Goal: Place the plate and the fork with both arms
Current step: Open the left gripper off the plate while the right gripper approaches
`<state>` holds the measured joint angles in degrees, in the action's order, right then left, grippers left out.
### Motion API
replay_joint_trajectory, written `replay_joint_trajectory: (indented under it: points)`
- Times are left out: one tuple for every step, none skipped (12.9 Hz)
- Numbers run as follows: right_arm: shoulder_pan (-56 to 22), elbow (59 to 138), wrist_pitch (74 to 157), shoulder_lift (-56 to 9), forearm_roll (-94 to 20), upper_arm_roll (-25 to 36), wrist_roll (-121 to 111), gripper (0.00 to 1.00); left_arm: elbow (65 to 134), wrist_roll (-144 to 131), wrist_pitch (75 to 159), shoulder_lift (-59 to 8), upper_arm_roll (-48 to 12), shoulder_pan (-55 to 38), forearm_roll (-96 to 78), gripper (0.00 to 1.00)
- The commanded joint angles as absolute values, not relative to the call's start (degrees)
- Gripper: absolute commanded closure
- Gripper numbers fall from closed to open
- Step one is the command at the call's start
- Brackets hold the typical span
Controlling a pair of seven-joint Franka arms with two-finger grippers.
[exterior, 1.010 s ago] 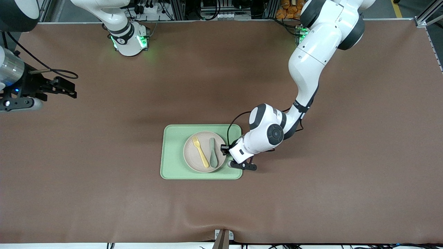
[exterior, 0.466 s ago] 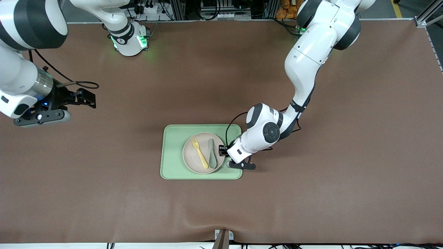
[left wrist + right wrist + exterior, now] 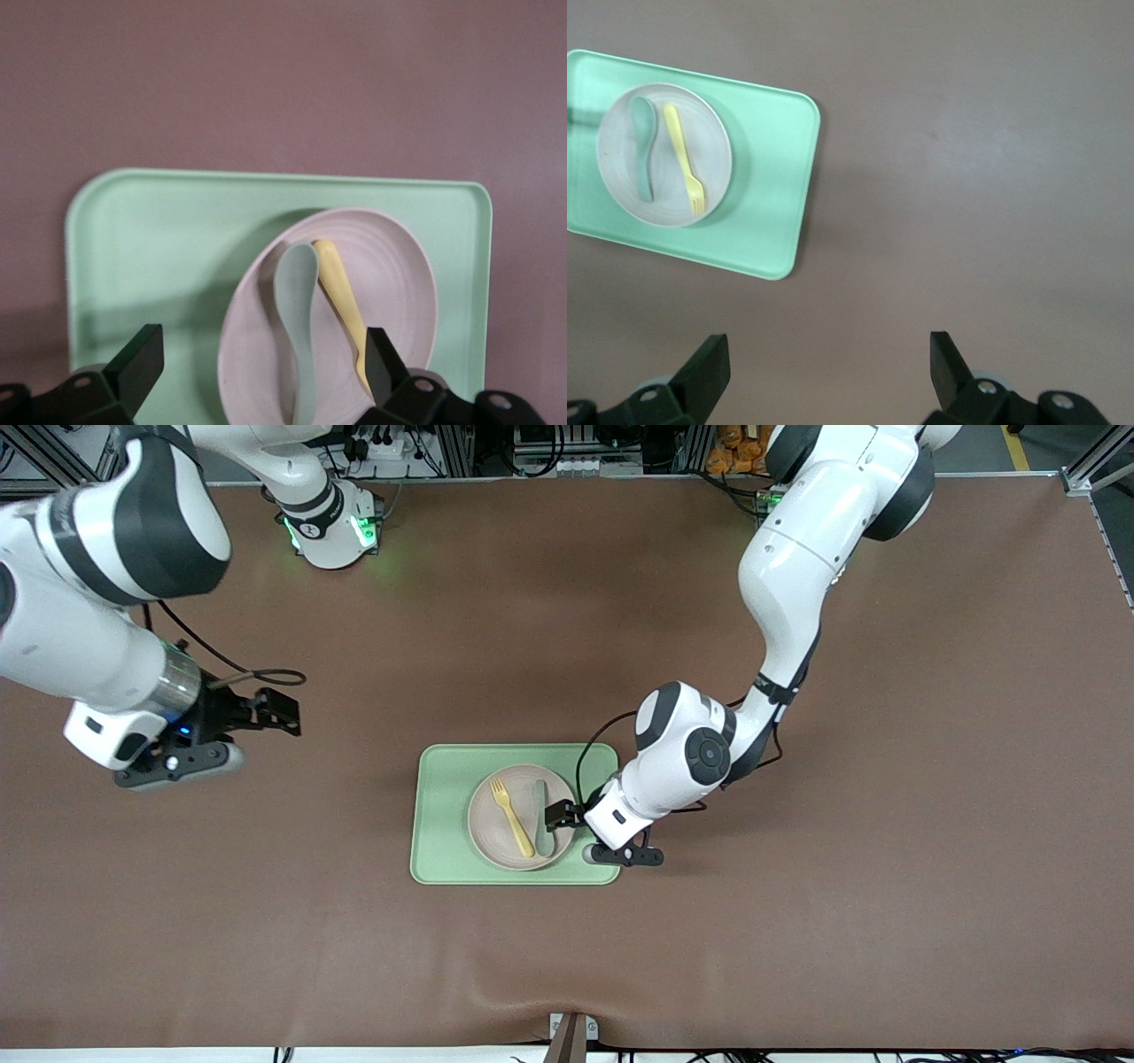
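- Front view: the green tray [image 3: 443, 841] lies near the middle of the brown desk [image 3: 886, 921], somewhat closer to the front-camera edge than to the edge where the bases stand.
- The plate [image 3: 487, 834] sits on the tray, toward the tray's left-arm end.
- The fork [image 3: 512, 817] lies on the plate beside a grey-green spoon [image 3: 539, 828]; the spoon is on the side toward the left arm.
- The left tool [image 3: 562, 816] is at the plate's rim on the left-arm side, and its tip covers part of the spoon. In the left wrist view its fingers [image 3: 133, 363] are spread wide, one over the tray beside the plate [image 3: 390, 266] and one over the plate, clasping nothing.
- The right tool [image 3: 282, 713] hangs over bare desk toward the right arm's end, well apart from the tray. In the right wrist view its fingers [image 3: 709, 367] are released, with nothing between them.
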<state>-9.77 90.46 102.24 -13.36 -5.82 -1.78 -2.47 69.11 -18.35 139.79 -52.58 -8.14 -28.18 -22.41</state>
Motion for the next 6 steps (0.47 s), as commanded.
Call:
replay_joint_trajectory:
  points:
    - [-12.56, 90.0, 106.59, -17.12, -7.29, -1.49, -1.76, 0.0, 70.4, -19.34, 134.23, -46.78, -4.92, -27.87, -21.54, 0.0]
    - [-13.96, 89.91, 109.48, -19.14, -8.86, -1.49, -1.84, 0.0, 70.75, -19.16, 133.08, -44.84, -3.62, -26.56, -19.01, 0.0]
    - [-15.63, 89.83, 112.82, -21.42, -10.18, -1.49, -1.85, 0.0, 71.19, -18.81, 131.15, -43.61, -3.52, -24.72, -16.64, 0.0]
    - [-17.47, 89.82, 115.9, -23.71, -10.2, -1.41, -1.85, 0.0, 71.19, -18.72, 128.44, -42.55, -3.52, -22.52, -15.22, 0.0]
    - [-19.84, 89.82, 118.19, -25.73, -9.5, -1.32, -2.02, 0.0, 71.19, -18.72, 126.23, -42.02, -3.43, -21.2, -13.9, 0.0]
    - [-21.43, 89.82, 119.69, -27.32, -9.14, -1.32, -2.02, 0.0, 71.28, -18.81, 124.99, -40.97, -3.43, -20.49, -12.23, 0.0]
